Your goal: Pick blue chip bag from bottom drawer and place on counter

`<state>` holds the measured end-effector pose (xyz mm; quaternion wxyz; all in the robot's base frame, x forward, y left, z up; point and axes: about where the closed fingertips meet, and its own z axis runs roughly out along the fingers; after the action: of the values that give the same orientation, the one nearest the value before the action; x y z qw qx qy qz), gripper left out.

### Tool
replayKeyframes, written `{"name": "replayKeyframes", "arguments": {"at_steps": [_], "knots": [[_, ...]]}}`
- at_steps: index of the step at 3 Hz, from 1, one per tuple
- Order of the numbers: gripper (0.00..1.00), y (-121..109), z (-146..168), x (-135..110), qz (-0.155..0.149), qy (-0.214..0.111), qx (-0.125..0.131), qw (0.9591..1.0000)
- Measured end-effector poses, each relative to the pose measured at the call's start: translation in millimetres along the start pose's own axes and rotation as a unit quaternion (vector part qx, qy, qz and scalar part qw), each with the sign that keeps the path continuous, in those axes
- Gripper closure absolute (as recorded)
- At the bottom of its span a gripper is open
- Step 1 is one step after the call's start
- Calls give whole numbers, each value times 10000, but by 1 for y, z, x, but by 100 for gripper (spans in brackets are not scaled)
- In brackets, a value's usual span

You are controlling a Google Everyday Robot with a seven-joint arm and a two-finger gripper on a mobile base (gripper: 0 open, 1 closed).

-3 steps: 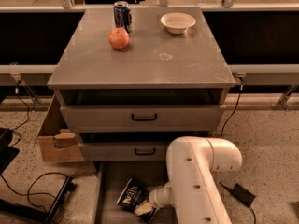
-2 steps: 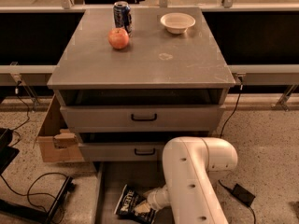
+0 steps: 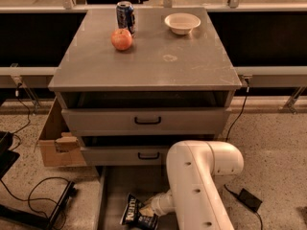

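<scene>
Chip bag [image 3: 134, 212] lies in the bottom drawer [image 3: 114, 190], which stands pulled out well below the counter [image 3: 158, 66] and in front of it. We see the bag's dark face with white lettering turned up, resting on the drawer's grey floor. The gripper [image 3: 152, 205] sits low in that drawer, with its fingers over the middle of the bag. We cannot tell whether it has hold of the bag or only rests against it. The white arm [image 3: 201, 186] rises from there, in front of the counter's right half, and hides part of the drawer. On the counter we find a can [image 3: 125, 15] at the back left, an apple [image 3: 122, 39] just in front of it, and a bowl [image 3: 182, 23] at the back, right of the can. Under the counter two drawers with black handles [image 3: 147, 120] stand slightly open. A cardboard box [image 3: 55, 145] sits on the floor left of the counter.
</scene>
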<state>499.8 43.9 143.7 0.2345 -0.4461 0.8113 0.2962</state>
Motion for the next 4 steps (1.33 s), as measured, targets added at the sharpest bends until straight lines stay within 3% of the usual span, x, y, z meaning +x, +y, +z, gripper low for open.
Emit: {"name": "replayKeyframes", "arguments": {"at_steps": [1, 2, 4], "knots": [[100, 3, -2, -3, -14, 31, -12, 10000], [100, 17, -26, -16, -59, 34, 80, 9999], [100, 85, -144, -57, -618, 107, -2, 9980]]}}
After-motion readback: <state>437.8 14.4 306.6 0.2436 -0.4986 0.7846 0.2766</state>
